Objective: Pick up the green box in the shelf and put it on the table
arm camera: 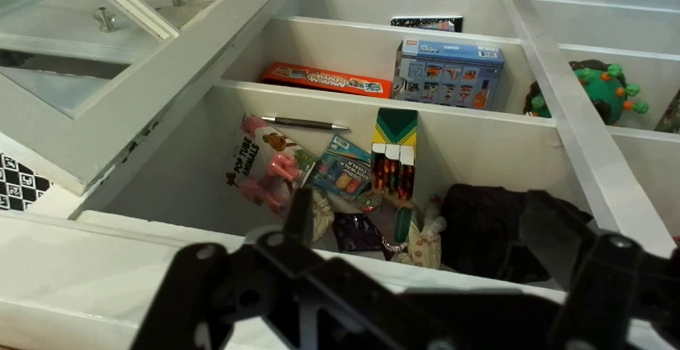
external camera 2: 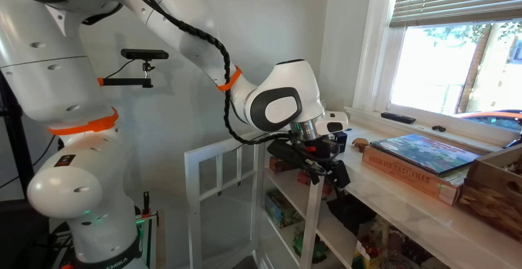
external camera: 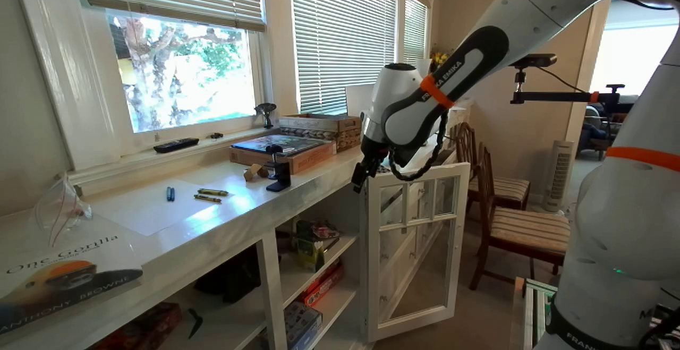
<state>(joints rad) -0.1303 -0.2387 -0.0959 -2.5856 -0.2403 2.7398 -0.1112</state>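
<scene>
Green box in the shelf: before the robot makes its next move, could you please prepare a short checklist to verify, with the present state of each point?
1. The green box is in the shelf: ok.
2. The door is open: ok.
3. The pincer is open, nothing in it: ok.
4. The pincer is at the green box: not ok, it hangs outside the shelf.
5. Gap between the green box and the chalk: cannot tell, they look very close.
6. The table is free of things: not ok, a carton is on it, among others.
</scene>
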